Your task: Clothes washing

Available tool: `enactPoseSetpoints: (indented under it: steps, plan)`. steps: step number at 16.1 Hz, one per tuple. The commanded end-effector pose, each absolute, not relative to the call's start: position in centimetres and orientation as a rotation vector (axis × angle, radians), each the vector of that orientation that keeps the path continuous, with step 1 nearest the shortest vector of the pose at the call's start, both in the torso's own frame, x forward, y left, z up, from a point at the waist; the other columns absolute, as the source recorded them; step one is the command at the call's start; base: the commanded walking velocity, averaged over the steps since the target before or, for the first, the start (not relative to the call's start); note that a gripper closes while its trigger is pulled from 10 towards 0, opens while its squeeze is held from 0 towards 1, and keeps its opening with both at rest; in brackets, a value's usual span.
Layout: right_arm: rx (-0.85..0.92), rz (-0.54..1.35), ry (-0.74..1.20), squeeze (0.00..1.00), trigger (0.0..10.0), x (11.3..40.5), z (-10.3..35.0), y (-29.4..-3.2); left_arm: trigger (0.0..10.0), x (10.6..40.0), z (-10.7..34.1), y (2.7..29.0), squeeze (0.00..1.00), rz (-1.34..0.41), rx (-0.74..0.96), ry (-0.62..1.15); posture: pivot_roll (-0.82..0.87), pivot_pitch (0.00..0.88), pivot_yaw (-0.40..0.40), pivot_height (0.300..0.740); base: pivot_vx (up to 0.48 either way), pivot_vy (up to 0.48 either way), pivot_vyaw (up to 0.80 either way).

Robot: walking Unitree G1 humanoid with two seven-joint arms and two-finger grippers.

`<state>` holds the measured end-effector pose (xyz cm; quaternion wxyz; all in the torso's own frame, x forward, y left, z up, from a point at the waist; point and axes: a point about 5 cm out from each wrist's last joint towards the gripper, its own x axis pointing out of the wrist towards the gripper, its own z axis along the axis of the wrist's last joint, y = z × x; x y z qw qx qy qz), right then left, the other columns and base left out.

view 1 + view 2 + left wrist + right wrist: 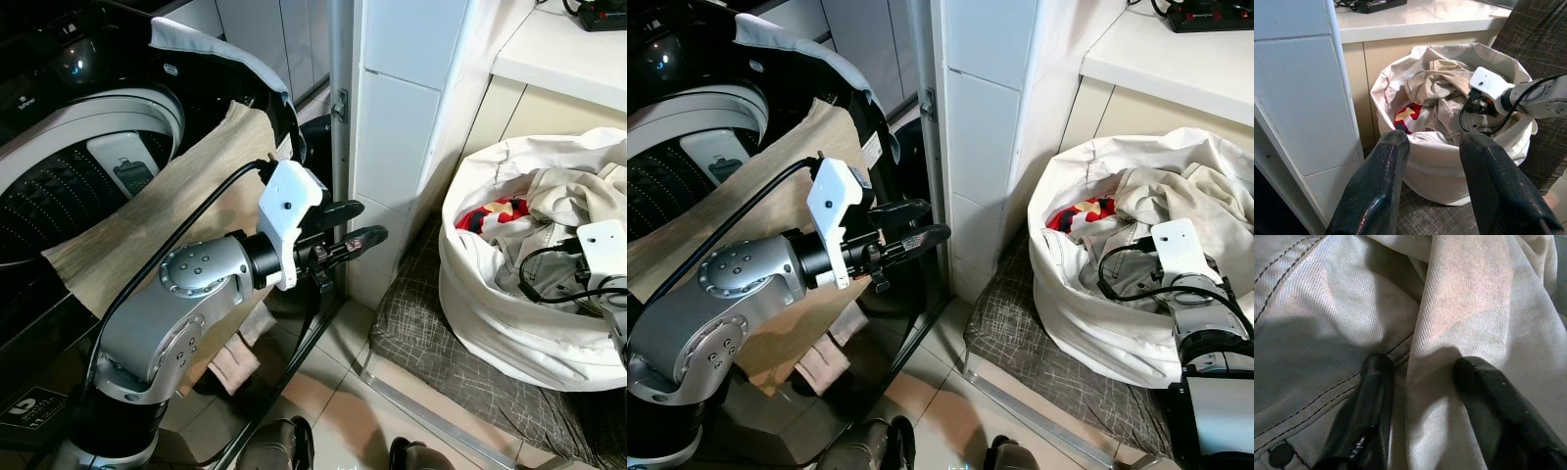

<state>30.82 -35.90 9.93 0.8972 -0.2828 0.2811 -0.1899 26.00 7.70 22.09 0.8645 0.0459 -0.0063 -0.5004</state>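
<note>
A white laundry bag (509,328) stands on a cushioned seat at the right, holding beige clothes (578,191) and a red patterned garment (495,211). My right gripper (1425,366) is down inside the bag. It is open, and its fingers (1374,382) press on a beige garment (1459,298) with a raised fold between them. My left gripper (367,223) hangs open and empty in mid air between the washing machine (59,186) and the bag. A tan cloth (167,215) is draped over the machine's front rim.
A white tiled pillar (402,147) stands between the machine and the bag. Above the bag is a counter (558,49) with a power strip (602,12). A grey checked seat is under the bag. A pinkish cloth (230,362) hangs low by the machine.
</note>
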Motion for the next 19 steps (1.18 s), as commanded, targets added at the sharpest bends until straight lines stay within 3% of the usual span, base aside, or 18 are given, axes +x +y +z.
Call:
enactPoseSetpoints:
  steps: [1, 10, 13, 17, 19]
  plan:
    - [-0.592, -0.429, 0.622, 0.0, 0.0, 29.8, 9.4, -36.8, 10.0, 26.1, 22.0, 7.7, 0.0, -1.049, 0.119, -0.006, 0.15, 0.164, 0.117, 0.74, 0.0, 0.0, 0.0]
    - [-0.579, -0.459, 0.611, 0.0, 0.0, 29.6, 9.8, -37.4, 10.0, 26.4, 22.0, 7.3, 0.0, -1.033, 0.089, -0.014, 0.12, 0.131, 0.115, 0.74, 0.0, 0.0, 0.0]
    - [-0.561, -0.478, 0.596, 0.0, 0.0, 29.4, 10.0, -37.7, 10.0, 27.2, 21.9, 7.5, 0.0, -0.956, 0.041, -0.011, 0.1, 0.102, 0.115, 0.74, 0.0, 0.0, 0.0]
    - [-0.522, -0.503, 0.504, 0.0, 0.0, 30.1, 11.5, -38.0, 10.0, 29.1, 21.6, 8.2, 0.0, -0.809, 0.043, -0.032, 0.06, 0.064, 0.113, 0.74, 0.0, 0.0, 0.0]
    - [-0.506, -0.448, 0.315, 0.0, 0.0, 31.8, 14.0, -37.0, 10.0, 30.2, 21.7, 8.5, 0.0, -0.73, 0.038, -0.051, 0.03, 0.038, 0.117, 0.74, 0.0, 0.0, 0.0]
